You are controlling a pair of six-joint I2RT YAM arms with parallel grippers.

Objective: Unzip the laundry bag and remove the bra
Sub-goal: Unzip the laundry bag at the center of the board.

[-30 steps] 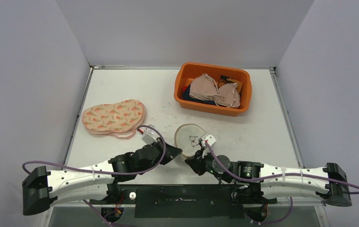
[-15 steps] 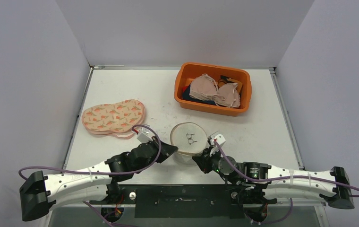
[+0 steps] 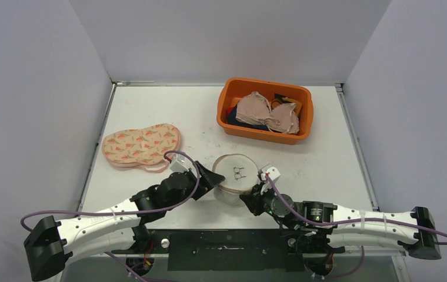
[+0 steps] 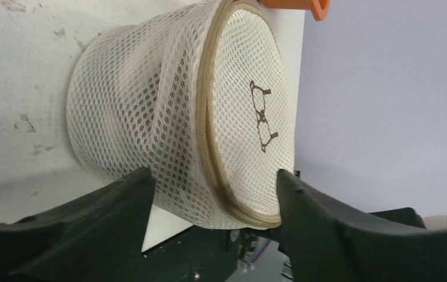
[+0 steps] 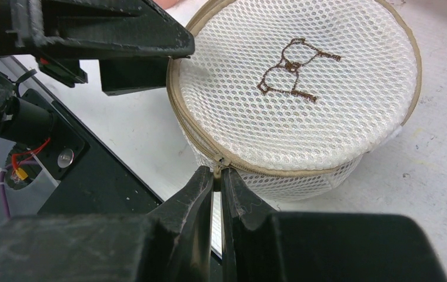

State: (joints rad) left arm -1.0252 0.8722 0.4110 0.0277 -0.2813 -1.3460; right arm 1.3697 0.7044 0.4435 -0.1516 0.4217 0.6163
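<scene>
**Top view.** The table (image 3: 168, 111) carries an orange bin (image 3: 266, 83) at 1 o'clock. The bin holds beige bras (image 3: 267, 112) lying over dark garments (image 3: 234, 116). A flat carrot-print case (image 3: 142, 145) lies at 9 o'clock. The laundry bag (image 3: 237, 171), a short mesh cylinder, stands at 6 o'clock near the front edge, between the two arms. Its axis runs upright from the table and its round lid faces up. The left gripper (image 3: 212, 176) sits at the bag's 9 o'clock, and the right gripper (image 3: 255, 191) at its 5 o'clock. Neither gripper's opening can be read from this view.

**Left wrist view.** The left gripper's jaws stand apart, with the bag's side wall and lid edge between the fingertips. The tan zipper (image 4: 206, 117) circles the lid rim. The contents cannot be made out through the mesh. A corner of the bin shows at 1 o'clock.

**Right wrist view.** Only this view shows the zipper pull (image 5: 217, 169), at the lid's 6 o'clock. The right gripper's jaws are clamped together on it. The visible run of zipper is closed. A brown embroidered motif (image 5: 292, 71) marks the lid centre.
</scene>
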